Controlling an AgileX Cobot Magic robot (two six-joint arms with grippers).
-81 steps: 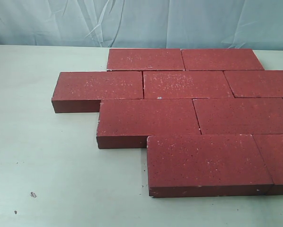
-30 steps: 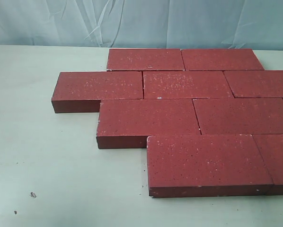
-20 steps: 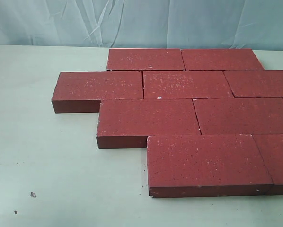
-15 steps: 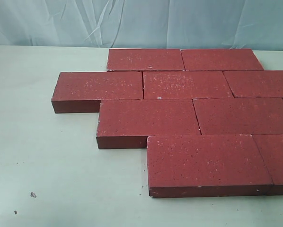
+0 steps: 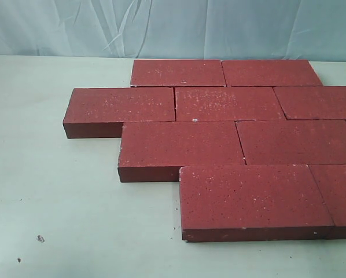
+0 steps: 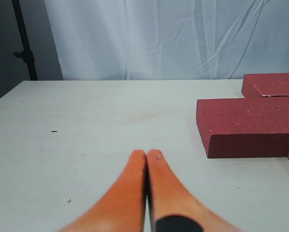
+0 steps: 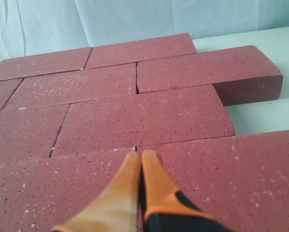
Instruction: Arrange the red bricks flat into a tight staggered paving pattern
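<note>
Several dark-red bricks with white flecks lie flat on the pale table in four staggered rows, edges close together, running off the right edge of the exterior view. No arm shows in that view. In the left wrist view my left gripper is shut and empty, hovering above bare table with a brick corner off to one side. In the right wrist view my right gripper is shut and empty, its orange tips above the seam between two bricks.
The pale table spreads to the left and front of the bricks. A wrinkled light-blue cloth backdrop hangs behind it. Small dark specks lie near the front left. A black stand pole rises beyond the table edge.
</note>
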